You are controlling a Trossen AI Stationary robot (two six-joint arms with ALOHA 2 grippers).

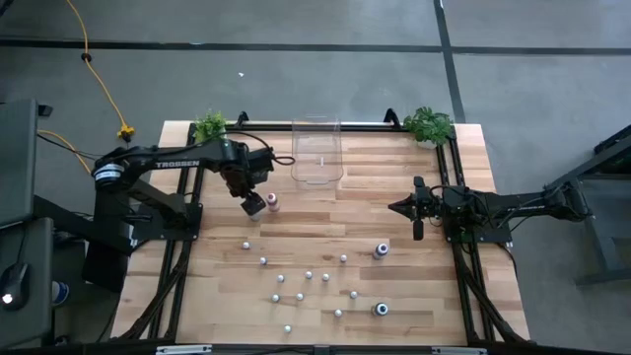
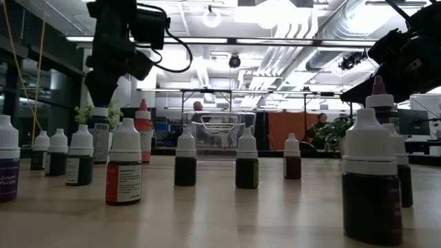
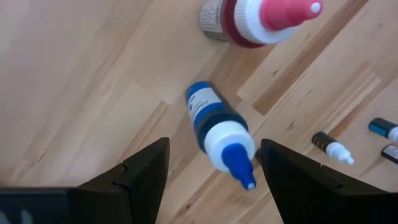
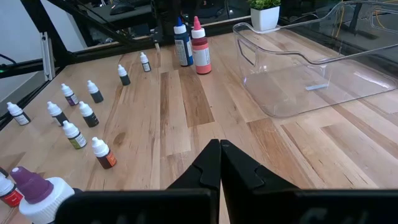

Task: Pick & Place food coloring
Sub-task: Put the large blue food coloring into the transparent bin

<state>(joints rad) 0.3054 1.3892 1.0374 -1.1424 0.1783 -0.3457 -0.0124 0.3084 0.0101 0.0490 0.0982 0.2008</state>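
Note:
A blue bottle [image 3: 208, 112] with a white collar and blue tip stands upright on its base on the wooden table. Beside it stands a red bottle with a pink cap [image 3: 245, 22] [image 1: 273, 203]. My left gripper [image 3: 214, 146] [image 1: 250, 203] hangs over the blue bottle, pointing down. It is open, with one finger on each side of the cap and not touching it. Several tiny white-capped bottles [image 1: 301, 281] stand scattered toward the near edge. My right gripper [image 4: 219, 163] [image 1: 414, 212] is shut and waits at the table's right side.
A clear plastic bin [image 1: 317, 153] [image 4: 311, 68] sits at the far middle of the table. Two larger dark bottles [image 1: 381, 250] [image 1: 381, 309] stand near right, and a purple-capped one [image 4: 31, 186] is close to my right gripper. Small plants [image 1: 428, 123] mark the far corners.

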